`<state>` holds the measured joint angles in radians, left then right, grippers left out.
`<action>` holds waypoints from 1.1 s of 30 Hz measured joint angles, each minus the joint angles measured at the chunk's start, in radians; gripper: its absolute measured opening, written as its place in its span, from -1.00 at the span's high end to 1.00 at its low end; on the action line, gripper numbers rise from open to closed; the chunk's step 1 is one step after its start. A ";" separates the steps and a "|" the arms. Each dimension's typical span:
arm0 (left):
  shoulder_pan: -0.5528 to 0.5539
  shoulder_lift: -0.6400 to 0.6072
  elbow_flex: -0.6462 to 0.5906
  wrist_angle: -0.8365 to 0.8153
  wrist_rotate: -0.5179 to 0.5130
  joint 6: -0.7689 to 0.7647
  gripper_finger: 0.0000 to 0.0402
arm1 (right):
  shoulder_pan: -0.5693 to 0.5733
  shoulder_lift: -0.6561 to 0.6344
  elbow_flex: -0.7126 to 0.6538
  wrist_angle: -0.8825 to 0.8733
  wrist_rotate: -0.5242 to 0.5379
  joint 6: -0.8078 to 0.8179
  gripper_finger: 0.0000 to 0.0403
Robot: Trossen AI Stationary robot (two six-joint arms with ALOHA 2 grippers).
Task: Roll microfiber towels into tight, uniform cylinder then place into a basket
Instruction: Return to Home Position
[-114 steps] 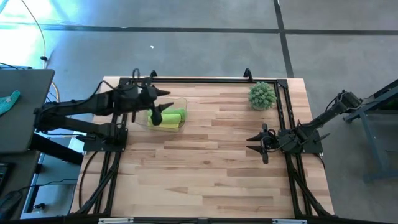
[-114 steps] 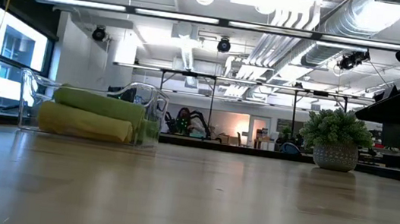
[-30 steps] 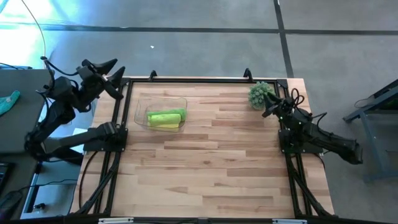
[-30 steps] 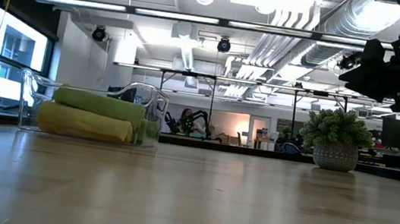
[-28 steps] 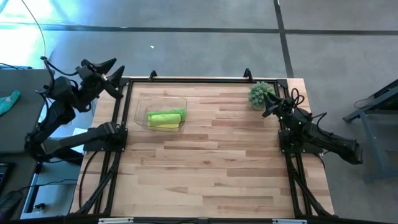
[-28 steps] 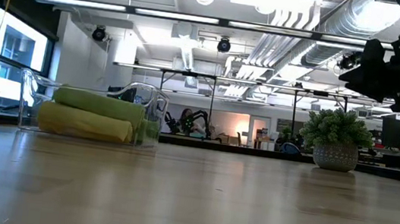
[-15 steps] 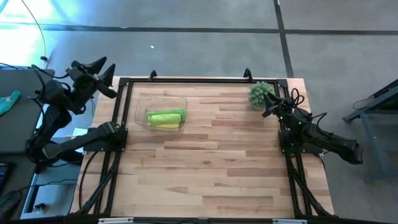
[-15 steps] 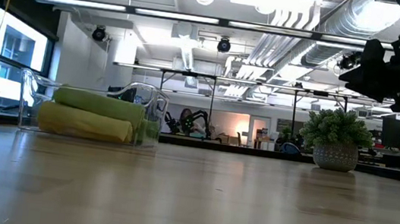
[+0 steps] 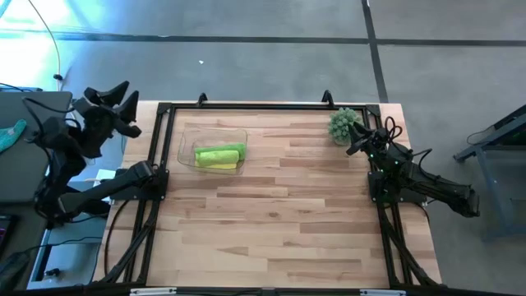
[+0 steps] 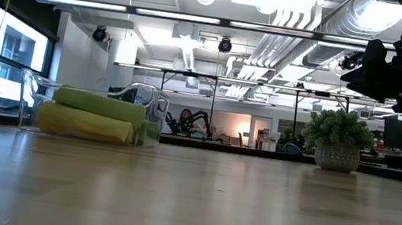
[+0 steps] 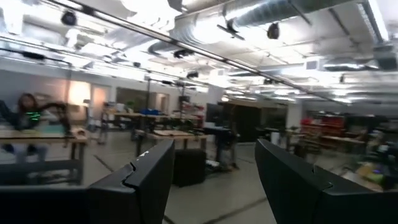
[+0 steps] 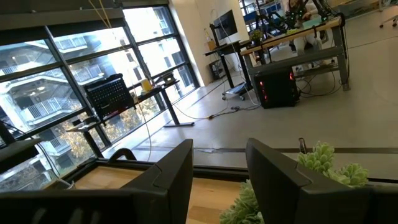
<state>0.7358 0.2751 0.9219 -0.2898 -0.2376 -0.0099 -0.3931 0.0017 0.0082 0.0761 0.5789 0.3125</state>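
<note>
The table (image 9: 279, 222) is a rectangular top of pale wooden planks running left to right, edged along its far, left and right sides by a black metal frame (image 9: 263, 107). Two things rest directly on the wood. The clear basket (image 9: 187, 140) sits in the far left part, just inside the frame. A small spiky green plant (image 9: 345, 126) in a pot stands at the far right corner, well apart from the basket.

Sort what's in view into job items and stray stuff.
Job: green towel roll and yellow towel roll in the clear basket; left gripper, open, beyond the table's left edge; right gripper, open, at its right edge.
Stray: spiky potted plant near the right gripper; teal cloth, off the table.
</note>
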 joint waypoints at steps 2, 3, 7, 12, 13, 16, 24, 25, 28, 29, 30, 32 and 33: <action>-0.014 -0.019 -0.025 -0.002 0.031 -0.004 -0.05 | 0.000 0.000 0.000 0.000 0.000 0.000 0.30; -0.021 -0.028 -0.044 -0.001 0.051 -0.001 -0.05 | 0.000 0.000 0.000 0.000 0.000 0.000 0.30; -0.041 -0.062 -0.144 0.004 0.110 0.001 -0.05 | 0.000 0.000 0.000 0.000 0.000 0.000 0.30; -0.071 -0.095 -0.270 0.028 0.118 -0.052 -0.05 | 0.000 0.000 0.000 0.000 0.000 0.000 0.30; -0.079 -0.102 -0.296 0.040 0.124 -0.059 -0.05 | 0.000 0.000 0.000 0.000 0.000 0.000 0.30; -0.102 -0.136 -0.386 0.091 0.146 -0.088 -0.05 | 0.000 0.000 0.000 0.000 0.000 0.000 0.30; -0.165 -0.256 -0.610 0.214 0.167 -0.163 -0.05 | 0.000 0.000 0.000 0.000 0.000 0.000 0.30; -0.174 -0.270 -0.631 0.225 0.167 -0.171 -0.05 | 0.000 0.000 0.000 0.000 0.000 0.000 0.30; -0.202 -0.271 -0.686 0.265 0.168 -0.190 -0.05 | 0.000 0.000 0.000 0.000 0.000 0.000 0.30; -0.211 -0.271 -0.696 0.270 0.168 -0.193 -0.05 | 0.000 0.000 0.000 0.000 0.000 0.000 0.30; -0.221 -0.271 -0.707 0.282 0.168 -0.196 -0.05 | 0.000 0.001 0.000 0.000 0.000 0.000 0.30; -0.241 -0.271 -0.737 0.311 0.176 -0.197 -0.05 | 0.000 0.003 0.000 0.000 0.000 0.000 0.30; -0.251 -0.271 -0.753 0.313 0.179 -0.197 -0.05 | 0.000 0.004 0.000 0.000 0.000 0.000 0.30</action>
<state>0.4846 0.0036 0.1688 0.0227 -0.0589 -0.2074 -0.3927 0.0056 0.0082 0.0761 0.5789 0.3122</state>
